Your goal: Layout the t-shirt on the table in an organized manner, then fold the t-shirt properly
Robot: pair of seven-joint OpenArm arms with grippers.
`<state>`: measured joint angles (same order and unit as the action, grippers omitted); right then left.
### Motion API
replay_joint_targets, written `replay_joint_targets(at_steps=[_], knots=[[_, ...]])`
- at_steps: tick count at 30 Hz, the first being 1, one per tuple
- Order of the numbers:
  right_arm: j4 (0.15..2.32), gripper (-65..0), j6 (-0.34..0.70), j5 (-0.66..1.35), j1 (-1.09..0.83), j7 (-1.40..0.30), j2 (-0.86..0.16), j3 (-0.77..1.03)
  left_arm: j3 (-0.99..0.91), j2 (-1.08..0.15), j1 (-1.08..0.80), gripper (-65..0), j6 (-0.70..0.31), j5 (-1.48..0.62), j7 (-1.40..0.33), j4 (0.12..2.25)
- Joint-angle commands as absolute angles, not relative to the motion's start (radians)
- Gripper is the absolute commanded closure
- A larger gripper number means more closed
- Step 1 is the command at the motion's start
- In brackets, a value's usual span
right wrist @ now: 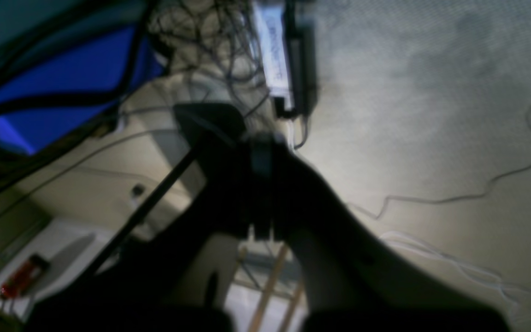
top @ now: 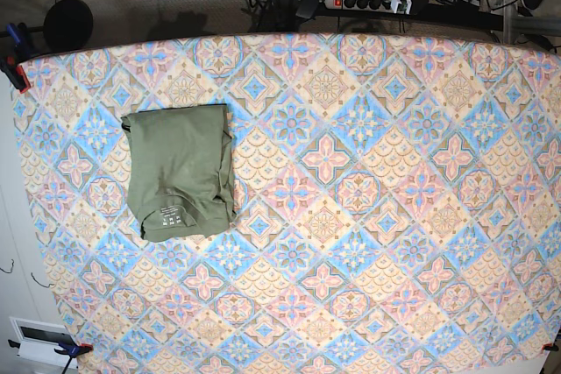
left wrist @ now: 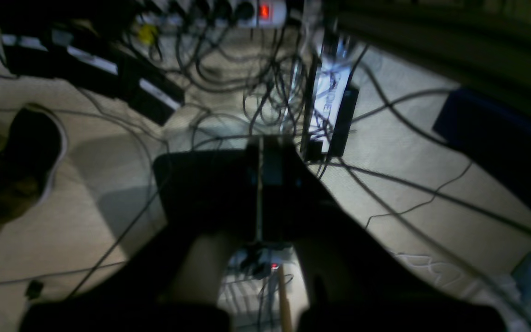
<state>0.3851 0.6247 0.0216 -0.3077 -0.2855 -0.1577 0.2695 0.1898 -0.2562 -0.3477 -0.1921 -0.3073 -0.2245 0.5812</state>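
Three views, base view first: I see the t-shirt [top: 181, 169] lying as a compact olive rectangle on the left part of the table [top: 394, 216], collar label facing up near its lower edge
Task progress: I judge the fold essentially done; sleeves are tucked out of sight and the packet looks tidy, though one side edge bulges a little, so at most a small straightening is left
Arms in base view: neither arm reaches over the patterned cloth; only dark shapes at the top edge, well apart from the shirt
Left wrist view: my left gripper [left wrist: 261, 184] is a dark silhouette with its jaws pressed together along a thin seam, nothing between them
Left wrist surroundings: below it I see pale floor, a tangle of cables [left wrist: 247, 83] and a power strip [left wrist: 247, 9] with a red light; no shirt, no table
Right wrist view: my right gripper [right wrist: 261, 184] is likewise closed and empty, blurred and dark
Right wrist surroundings: pale floor with a thin wire [right wrist: 500, 175] trailing across, something blue at the upper left; the shirt is not visible here
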Motion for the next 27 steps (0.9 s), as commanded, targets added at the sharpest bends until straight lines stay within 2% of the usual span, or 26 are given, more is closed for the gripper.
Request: replay_joint_targets(at_steps=[1,6,11,14,19,27], knots=[[0.360,0.0,0.633,0.024,-0.298,-0.263,-0.166,0.271,0.217,-0.251,-0.325,0.0,-0.199,-0.308,-0.193,0.530],[0.252,0.0,0.630,0.024,-0.242,-0.174,-0.165,0.271,0.371,-0.196,-0.231,0.0,-0.199,-0.308,-0.031,0.348],[0.197,0.0,0.618,0.024,-0.205,-0.116,-0.151,0.280,0.464,-0.157,-0.200,0.0,-0.199,-0.308,-0.007,0.312],[0.186,-0.1,0.509,0.024,-0.182,-0.076,-0.090,0.280,0.464,-0.154,-0.196,0.0,-0.199,-0.308,-0.007,0.315],[0.186,-0.2,0.364,0.024,-0.182,-0.039,-0.087,0.280,0.464,-0.154,-0.176,-0.1,-0.199,-0.311,-0.007,0.315],[0.193,-0.2,0.343,0.028,-0.176,-0.028,-0.085,0.280,0.463,-0.153,-0.134,-0.1,-0.199,-0.318,-0.007,0.318]])
